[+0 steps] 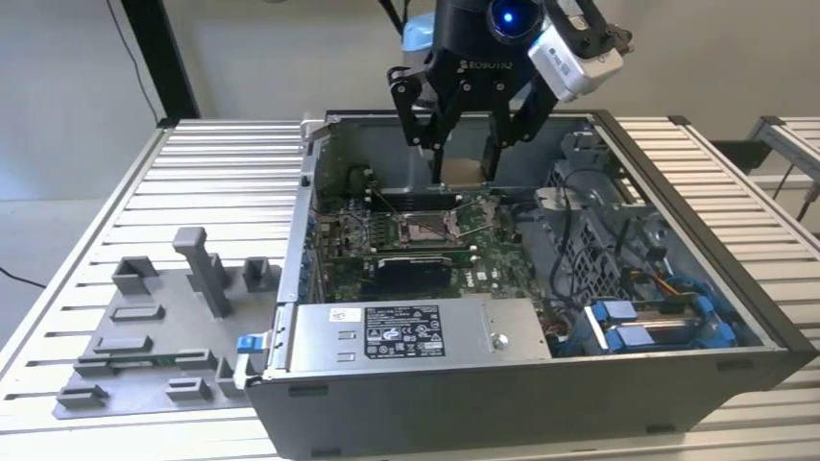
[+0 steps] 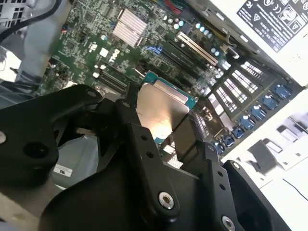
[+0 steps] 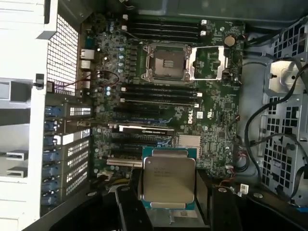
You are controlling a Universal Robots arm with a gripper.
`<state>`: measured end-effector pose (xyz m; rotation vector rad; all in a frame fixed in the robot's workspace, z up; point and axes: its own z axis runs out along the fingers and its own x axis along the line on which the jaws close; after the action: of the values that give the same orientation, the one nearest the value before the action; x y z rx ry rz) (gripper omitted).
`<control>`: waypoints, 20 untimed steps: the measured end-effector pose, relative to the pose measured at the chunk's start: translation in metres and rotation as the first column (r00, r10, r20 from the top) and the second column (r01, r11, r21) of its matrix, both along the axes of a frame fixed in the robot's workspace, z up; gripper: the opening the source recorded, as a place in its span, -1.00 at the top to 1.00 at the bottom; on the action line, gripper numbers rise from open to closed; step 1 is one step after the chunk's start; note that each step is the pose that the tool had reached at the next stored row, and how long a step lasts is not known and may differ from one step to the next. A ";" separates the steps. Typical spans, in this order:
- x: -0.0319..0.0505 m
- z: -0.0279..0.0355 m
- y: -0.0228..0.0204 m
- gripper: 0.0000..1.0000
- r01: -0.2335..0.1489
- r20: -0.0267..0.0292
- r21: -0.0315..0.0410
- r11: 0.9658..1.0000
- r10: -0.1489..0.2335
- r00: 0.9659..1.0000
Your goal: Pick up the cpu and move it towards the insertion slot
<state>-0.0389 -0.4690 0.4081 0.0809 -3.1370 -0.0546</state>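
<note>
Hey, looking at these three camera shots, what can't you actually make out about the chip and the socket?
- The cpu: its underside faces away in both wrist views.
- The cpu's gripped sides: hidden behind the black fingers in the first wrist view.
- The insertion slot: its contacts are too small to tell in the first wrist view and the exterior view.
- Exact height of the cpu above the board: cannot tell.

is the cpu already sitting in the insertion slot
No. In the first wrist view the pincer holds the cpu apart from the insertion slot, whose tan centre is bare.
</note>
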 end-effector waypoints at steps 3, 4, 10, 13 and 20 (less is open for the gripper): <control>0.0081 0.0000 0.0000 1.00 0.000 0.000 0.000 1.000 0.000 1.000; 0.0099 0.0000 0.0000 1.00 0.000 0.000 0.000 1.000 0.000 1.000; 0.0156 0.0000 0.0000 1.00 0.000 0.000 0.000 1.000 0.000 1.000; 0.0157 0.0000 0.0000 1.00 0.000 0.000 0.000 1.000 0.000 1.000; 0.0159 0.0000 0.0002 1.00 0.000 0.000 0.000 1.000 0.000 1.000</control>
<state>-0.0230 -0.4688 0.4080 0.0809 -3.1370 -0.0546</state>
